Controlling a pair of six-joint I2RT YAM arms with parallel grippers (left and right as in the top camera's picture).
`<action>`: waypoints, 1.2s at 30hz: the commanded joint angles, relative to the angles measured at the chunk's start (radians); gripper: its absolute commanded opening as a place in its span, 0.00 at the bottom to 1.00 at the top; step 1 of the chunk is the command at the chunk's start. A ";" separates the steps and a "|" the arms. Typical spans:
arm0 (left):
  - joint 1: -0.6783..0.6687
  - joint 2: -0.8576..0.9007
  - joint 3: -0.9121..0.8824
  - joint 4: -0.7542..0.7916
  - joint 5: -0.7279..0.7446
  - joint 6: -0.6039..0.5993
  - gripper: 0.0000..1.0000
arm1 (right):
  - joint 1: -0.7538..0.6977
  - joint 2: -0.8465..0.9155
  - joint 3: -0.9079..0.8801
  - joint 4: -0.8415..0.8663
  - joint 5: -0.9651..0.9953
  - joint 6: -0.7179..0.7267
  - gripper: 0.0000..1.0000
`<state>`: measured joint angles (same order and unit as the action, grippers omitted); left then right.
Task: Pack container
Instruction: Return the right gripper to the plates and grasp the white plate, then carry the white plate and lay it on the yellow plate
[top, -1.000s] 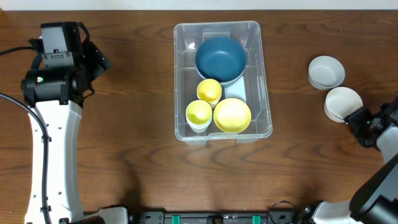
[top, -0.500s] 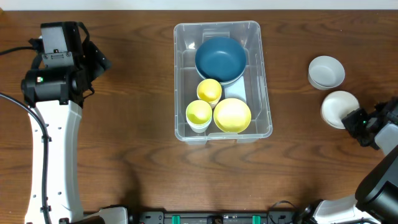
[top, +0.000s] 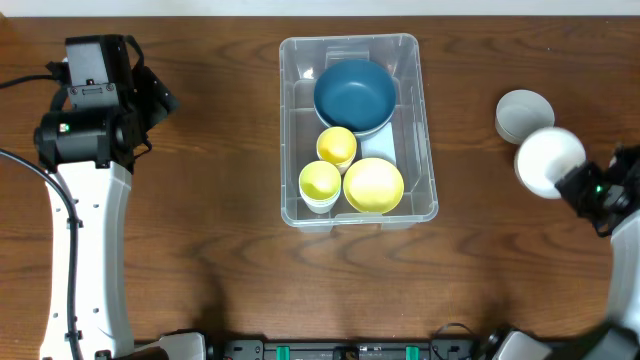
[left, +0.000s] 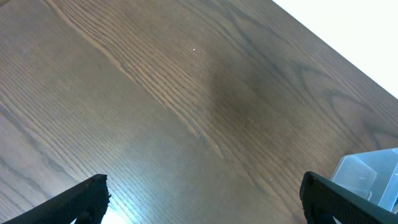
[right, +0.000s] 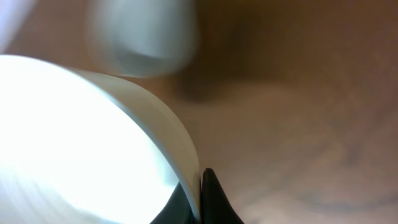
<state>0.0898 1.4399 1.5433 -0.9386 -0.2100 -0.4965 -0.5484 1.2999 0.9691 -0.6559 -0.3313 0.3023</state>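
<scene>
Raised, one white bowl (top: 548, 158) is pinched by the right gripper (top: 573, 183); container (top: 290, 130) holds four dishes (top: 354, 92), other white bowl (top: 520, 113) remains outside, left gripper (left: 205, 196) spread.

The brown wooden bench (left: 186, 93) fills almost the whole picture. Long dark lines in the wood run slanting from the top left down to the right. The jaws are wide open, with a big gap of bare wood between them. One black tip (left: 87, 198) pokes in at the bottom left corner. The other black tip (left: 348, 200) pokes in at the bottom right. Just beside that right tip sits a corner of the clear plastic container (left: 373, 177), cut off by the picture's edge. Past the far edge of the bench, at the top right, is a plain white area (left: 364, 31).
</scene>
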 joint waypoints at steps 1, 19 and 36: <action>0.002 -0.002 0.015 -0.003 -0.011 0.006 0.98 | 0.138 -0.146 0.071 -0.030 -0.053 -0.038 0.01; 0.002 -0.002 0.015 -0.003 -0.011 0.006 0.98 | 0.947 0.022 0.163 -0.043 0.366 -0.033 0.01; 0.002 -0.002 0.015 -0.003 -0.011 0.006 0.98 | 0.987 0.191 0.166 -0.072 0.348 -0.050 0.41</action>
<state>0.0898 1.4399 1.5433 -0.9386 -0.2100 -0.4965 0.4316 1.4857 1.1213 -0.7383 0.0345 0.2764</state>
